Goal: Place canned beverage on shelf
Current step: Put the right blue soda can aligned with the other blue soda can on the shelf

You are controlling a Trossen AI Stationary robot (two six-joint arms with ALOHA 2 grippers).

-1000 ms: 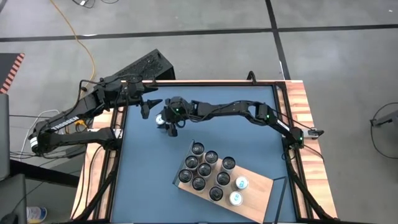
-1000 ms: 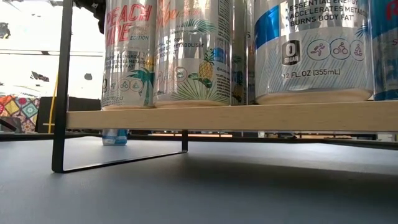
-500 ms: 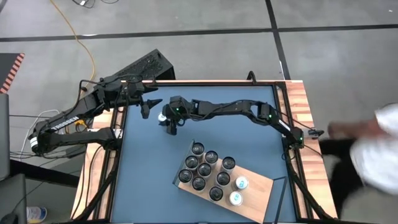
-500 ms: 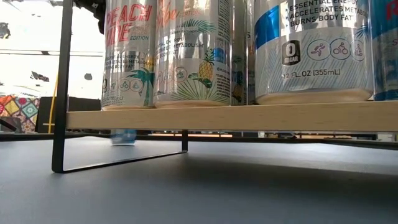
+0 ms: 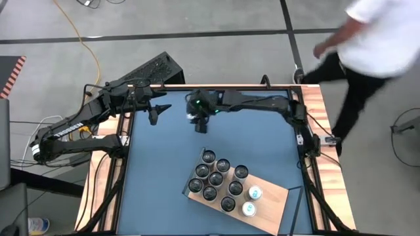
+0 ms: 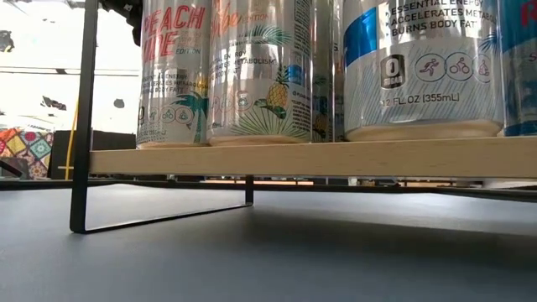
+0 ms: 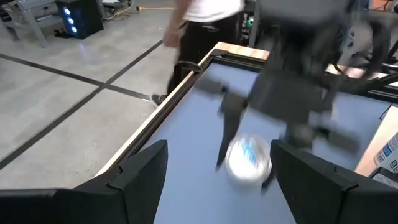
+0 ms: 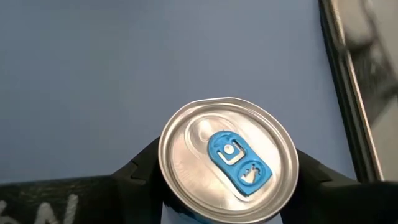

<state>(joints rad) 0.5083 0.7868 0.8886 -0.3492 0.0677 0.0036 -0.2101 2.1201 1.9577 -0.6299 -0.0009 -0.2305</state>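
Right gripper [image 8: 227, 186]: we see fingers pinching a silver can with blue tab [image 8: 228, 160].
Left gripper [image 5: 159, 109]: we see fingers spread, empty, at the table's far-left edge.

The shelf [image 5: 269, 196] lay slantwise on the near right part of the table [image 5: 151, 183], raised on a thin frame leg [image 6: 81, 126] seen in the low view. On the shelf stood the cans [image 5: 216, 178], packed in close rows toward its left end, with two more nearer its right end and bare board beyond them. Behind the shelf, over the far middle of the table, the right gripper [image 5: 200, 122] hung with one can [image 8: 227, 158] between its fingers [image 8: 137, 168]. To its left, near the far left edge, the left gripper [image 5: 155, 111] waited. A person [image 5: 367, 33] was beyond the table's far right corner.
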